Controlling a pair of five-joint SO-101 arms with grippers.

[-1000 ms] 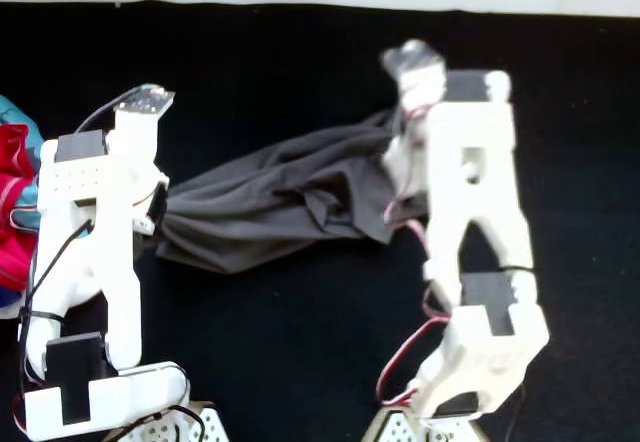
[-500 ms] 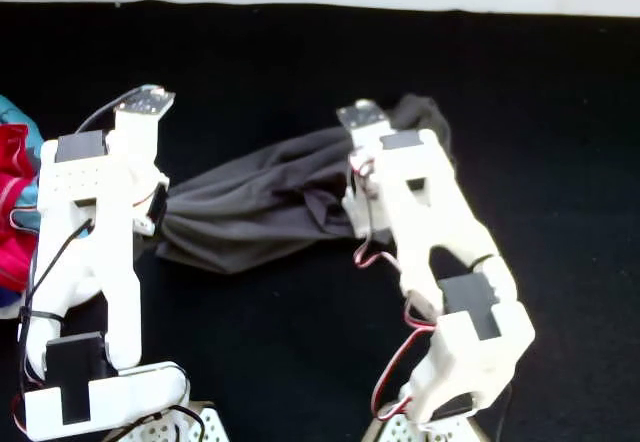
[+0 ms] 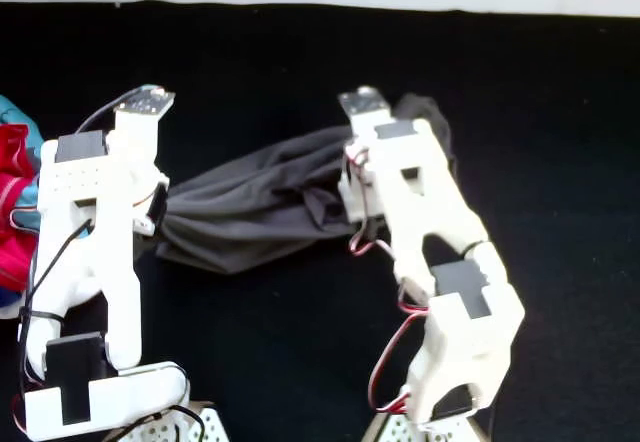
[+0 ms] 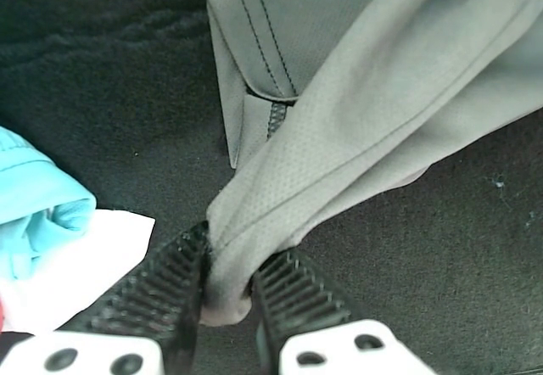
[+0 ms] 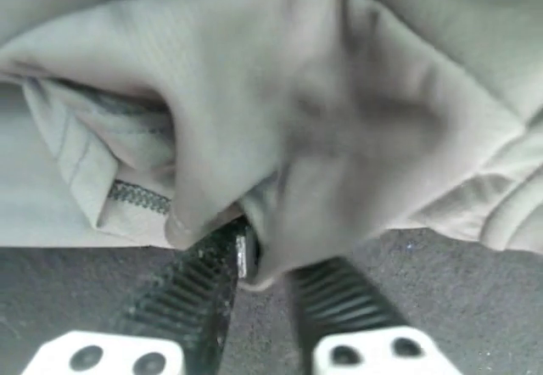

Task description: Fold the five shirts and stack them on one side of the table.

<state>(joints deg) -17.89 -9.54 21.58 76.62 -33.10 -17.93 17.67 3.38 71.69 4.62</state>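
Observation:
A grey shirt [image 3: 262, 202] lies crumpled across the middle of the black table, stretched between the two arms. My left gripper [image 4: 227, 283] is shut on the grey shirt's [image 4: 356, 129] edge at its left end, cloth pinched between the black ribbed fingers [image 4: 165, 282]. In the high view this gripper [image 3: 160, 212] sits by the shirt's left end. My right gripper [image 5: 254, 273] is shut on a bunched fold of the grey shirt [image 5: 280, 120]. From above, the right arm [image 3: 400, 177] covers the shirt's right part.
A pile of red and turquoise shirts [image 3: 15, 202] lies at the table's left edge; its turquoise cloth [image 4: 38, 214] and a white piece [image 4: 85, 265] lie close to my left gripper. The black table [image 3: 560, 162] runs on to the right and back.
The right arm has swung left and toward the front, coming down to close on the shirt. The left arm has kept still, holding its end.

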